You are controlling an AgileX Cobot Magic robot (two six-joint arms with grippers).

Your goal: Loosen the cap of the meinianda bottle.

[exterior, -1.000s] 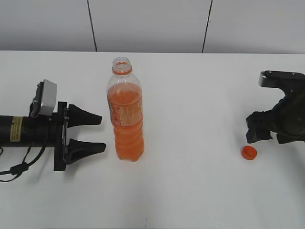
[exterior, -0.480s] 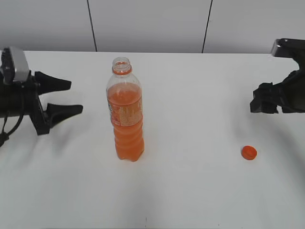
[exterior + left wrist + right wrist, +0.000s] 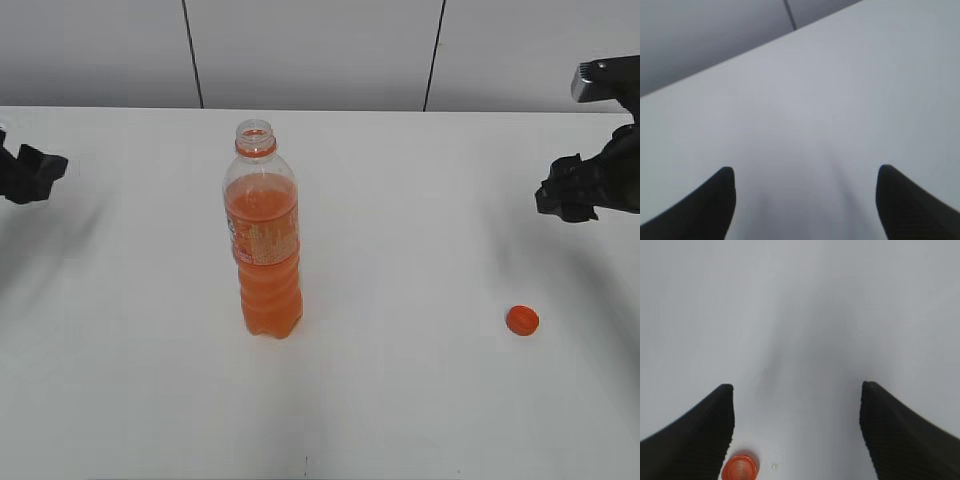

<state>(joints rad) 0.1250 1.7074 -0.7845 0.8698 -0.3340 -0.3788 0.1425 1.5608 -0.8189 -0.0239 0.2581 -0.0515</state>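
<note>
Both arms have pulled back over the last second: the left end effector (image 3: pixel 25 172) has withdrawn to the 9 o'clock edge of the bench (image 3: pixel 420 400), the right end effector (image 3: pixel 580 190) has lifted away toward 2 o'clock, both spread and empty. The meinianda bottle (image 3: pixel 265 240) stands upright at centre, neck bare; the cap (image 3: pixel 522 320) lies well apart at 4 o'clock. The task looks complete.

The left gripper (image 3: pixel 30 172) is cut off by the exterior view's left edge. The right gripper (image 3: pixel 585 190) is cropped at the right edge.
</note>
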